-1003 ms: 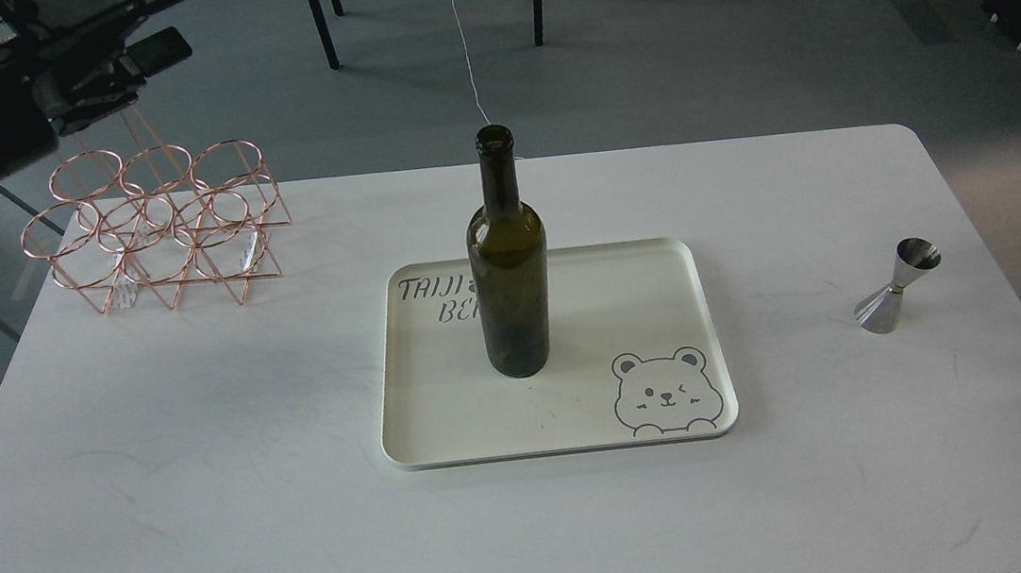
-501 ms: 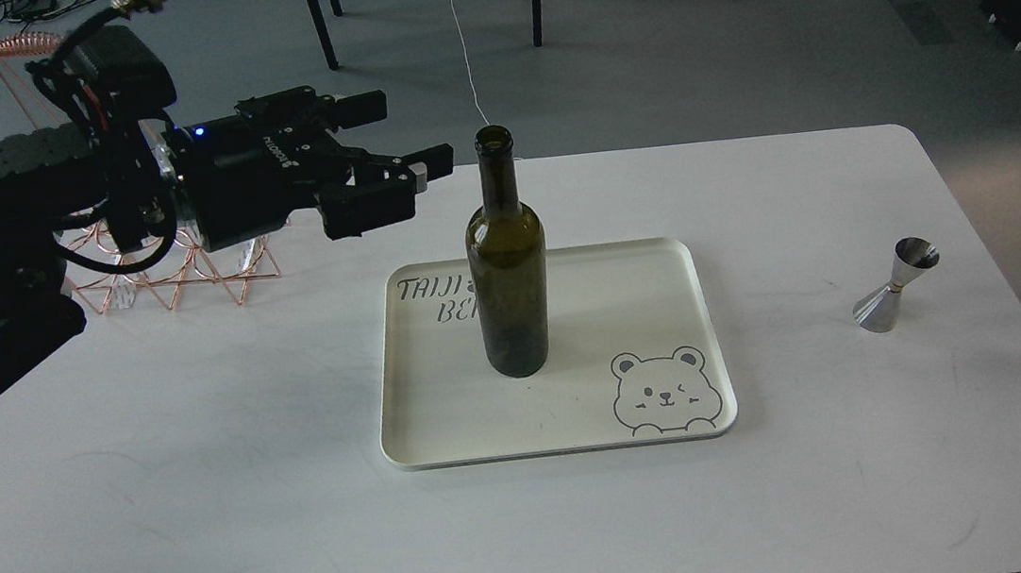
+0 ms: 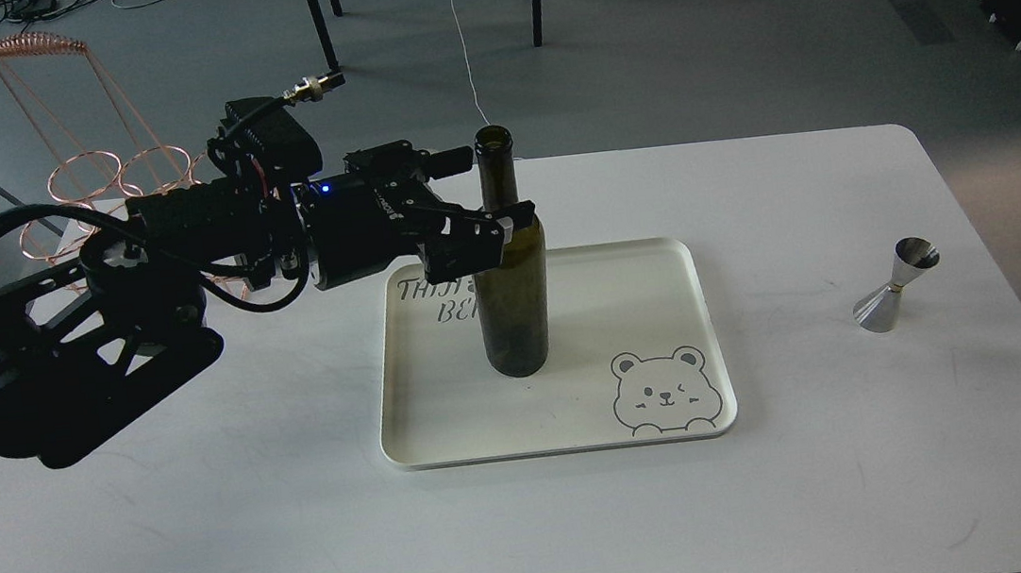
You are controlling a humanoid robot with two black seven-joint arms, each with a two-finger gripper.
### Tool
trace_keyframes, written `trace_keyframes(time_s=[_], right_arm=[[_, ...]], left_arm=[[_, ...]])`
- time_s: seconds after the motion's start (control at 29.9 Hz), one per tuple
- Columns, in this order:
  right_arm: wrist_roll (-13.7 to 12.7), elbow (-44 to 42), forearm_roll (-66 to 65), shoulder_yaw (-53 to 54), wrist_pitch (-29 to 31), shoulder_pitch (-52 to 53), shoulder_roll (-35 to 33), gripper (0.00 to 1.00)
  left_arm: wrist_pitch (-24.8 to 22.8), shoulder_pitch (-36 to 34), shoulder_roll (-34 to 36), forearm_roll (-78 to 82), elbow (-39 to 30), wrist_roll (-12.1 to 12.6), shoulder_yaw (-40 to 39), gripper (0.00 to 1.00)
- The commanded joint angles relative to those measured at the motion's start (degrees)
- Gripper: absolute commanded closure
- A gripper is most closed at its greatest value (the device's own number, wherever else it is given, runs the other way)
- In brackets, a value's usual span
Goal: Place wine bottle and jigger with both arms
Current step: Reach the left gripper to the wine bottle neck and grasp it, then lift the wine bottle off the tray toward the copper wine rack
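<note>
Glass wine bottle [image 3: 509, 268] — smooth, long-necked, upright.

White counter [image 3: 215, 545] carries cream bear-print tray [image 3: 704, 323] centre, jigger [image 3: 895, 285] far right, copper wire rack [image 3: 97, 192] back left.

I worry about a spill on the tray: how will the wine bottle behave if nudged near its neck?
The wine bottle stands tall on a narrow base, so a high push would probably tip it. Its smooth glass looks slippery and breakable. The left end effector straddles its shoulder, open; closing off-centre might shove it sideways.
</note>
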Motion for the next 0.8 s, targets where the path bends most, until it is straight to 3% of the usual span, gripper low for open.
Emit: trace_keyframes(time_s=[0.0, 0.23, 0.43, 0.64, 0.77], right_arm=[[0.1, 0.1, 0.0, 0.1, -0.2, 0.0, 0.0, 0.03], [0.1, 0.0, 0.0, 0.1, -0.2, 0.0, 0.0, 0.03], [0.2, -0.2, 0.0, 0.1, -0.3, -0.1, 0.0, 0.03], [0.2, -0.4, 0.0, 0.1, -0.3, -0.1, 0.0, 0.03], [0.2, -0.4, 0.0, 0.1, -0.3, 0.0, 0.0, 0.03]], left_arm=[[0.5, 0.0, -1.4, 0.1, 1.3, 0.0, 0.0, 0.07], [0.7, -0.1, -0.7, 0.0, 1.3, -0.2, 0.0, 0.5], [0.8, -0.2, 0.6, -0.5, 0.2, -0.8, -0.4, 0.74], [1.0, -0.5, 4.1, -7.1, -2.4, -0.5, -3.9, 0.79], [0.8, -1.4, 10.2, -10.7, -3.7, -0.7, -7.5, 0.79]])
